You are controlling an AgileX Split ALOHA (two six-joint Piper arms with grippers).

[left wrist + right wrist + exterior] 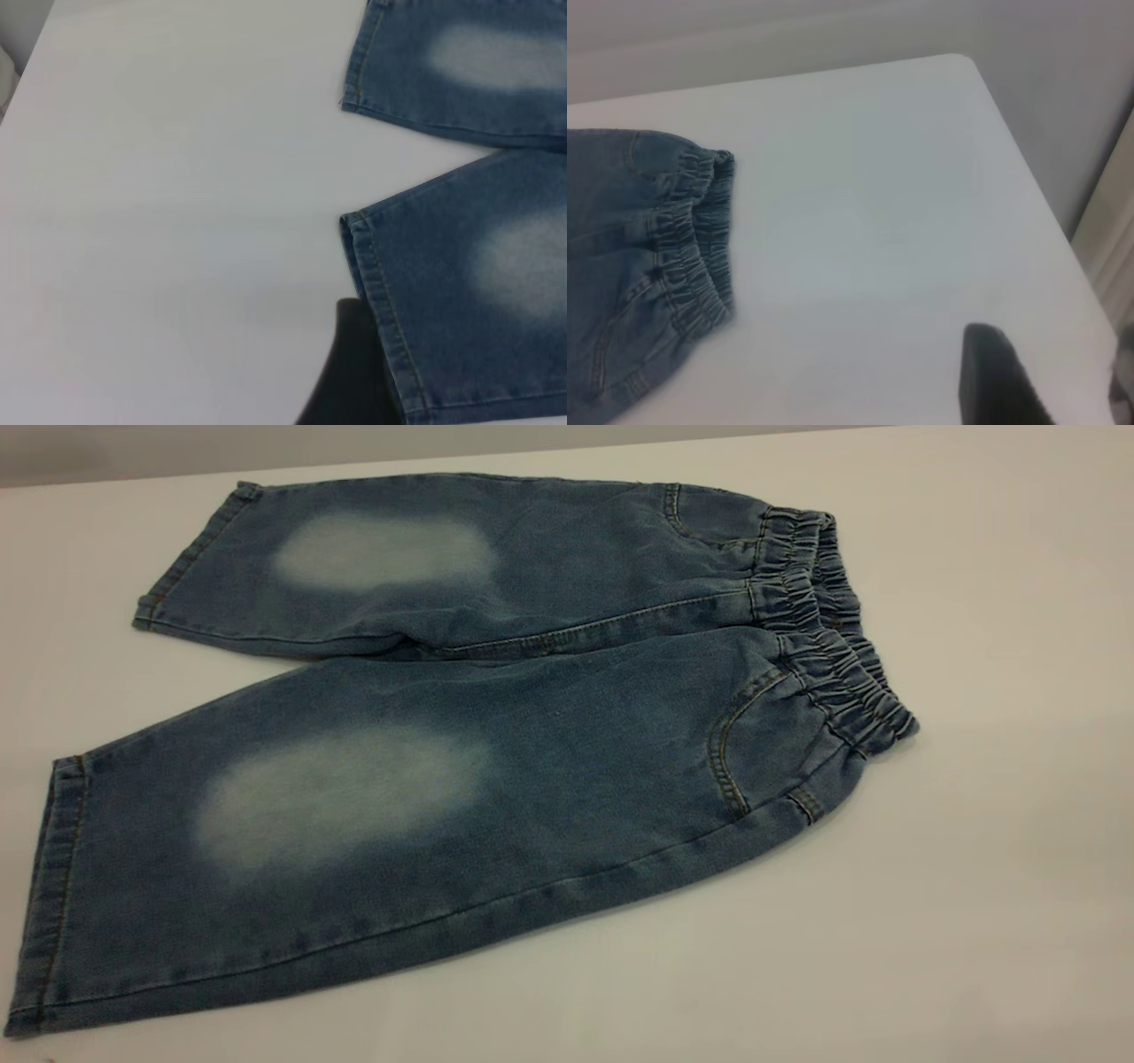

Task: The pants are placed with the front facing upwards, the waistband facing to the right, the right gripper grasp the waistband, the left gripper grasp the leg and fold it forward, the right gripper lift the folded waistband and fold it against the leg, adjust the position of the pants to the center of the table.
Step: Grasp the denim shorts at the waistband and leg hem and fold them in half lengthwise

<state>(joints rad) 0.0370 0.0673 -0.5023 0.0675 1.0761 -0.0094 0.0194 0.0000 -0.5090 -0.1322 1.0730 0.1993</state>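
The blue denim pants (pixel 549 717) lie flat on the white table (pixel 992 886), front up, with a pale oval on each leg. The gathered waistband (pixel 833 629) points right. Both legs reach left: the near leg (pixel 337 824) and the far one (pixel 381 558) spread apart at the hems. Neither gripper shows in the exterior view. In the left wrist view a dark part of my left gripper (pixel 354 381) sits right beside the hem of a leg (pixel 461 292). In the right wrist view my right gripper (pixel 997 381) hangs over bare table, well apart from the waistband (pixel 700 239).
The table's rounded corner (pixel 961 64) and side edge lie close to my right gripper, with a grey wall beyond. Another table edge (pixel 35 53) runs far from the leg hems. Bare white tabletop surrounds the pants on all sides.
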